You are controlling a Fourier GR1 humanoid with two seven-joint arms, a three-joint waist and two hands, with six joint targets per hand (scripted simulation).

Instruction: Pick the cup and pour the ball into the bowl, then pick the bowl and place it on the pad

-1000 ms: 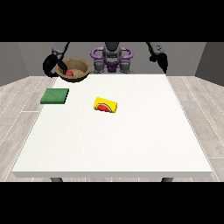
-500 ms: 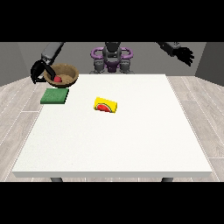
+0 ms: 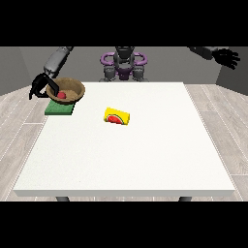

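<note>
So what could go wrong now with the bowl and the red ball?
The bowl looks tipped while the hand at the view's left holds its rim over the green pad. The ball might roll out if it tips more. The bowl could also land half off the pad.

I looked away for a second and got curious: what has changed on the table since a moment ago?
The robot hand at the view's left carried the wooden bowl, red ball inside, toward the camera and leftward; it now sits over the green pad. The robot hand at the view's right swung up and outward, away from the table. The yellow cup stayed lying on the white table.
</note>
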